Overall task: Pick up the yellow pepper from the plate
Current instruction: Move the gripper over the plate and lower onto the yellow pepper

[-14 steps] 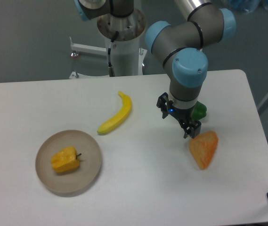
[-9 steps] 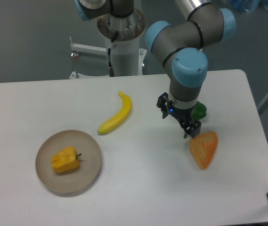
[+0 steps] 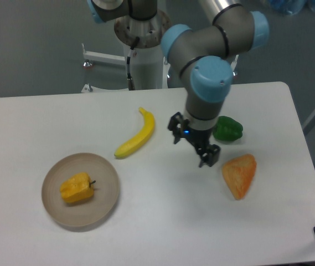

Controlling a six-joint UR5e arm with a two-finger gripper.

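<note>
The yellow pepper (image 3: pixel 77 188) is small, lumpy and yellow-orange with a short dark stem pointing right. It lies in the middle of the round beige plate (image 3: pixel 104 166) at the front left of the white table. My gripper (image 3: pixel 192 144) hangs near the table's middle, well to the right of the plate and apart from it. Its two dark fingers stand apart and hold nothing.
A long yellow banana (image 3: pixel 137 134) lies between the plate and my gripper. A green pepper (image 3: pixel 227 129) sits just right of the gripper. An orange wedge-shaped piece (image 3: pixel 239 174) lies at the front right. The arm's base column (image 3: pixel 144 52) stands behind the table.
My gripper and arm have shifted left, away from the orange wedge and the green pepper, which now shows fully. The objects have not moved.
</note>
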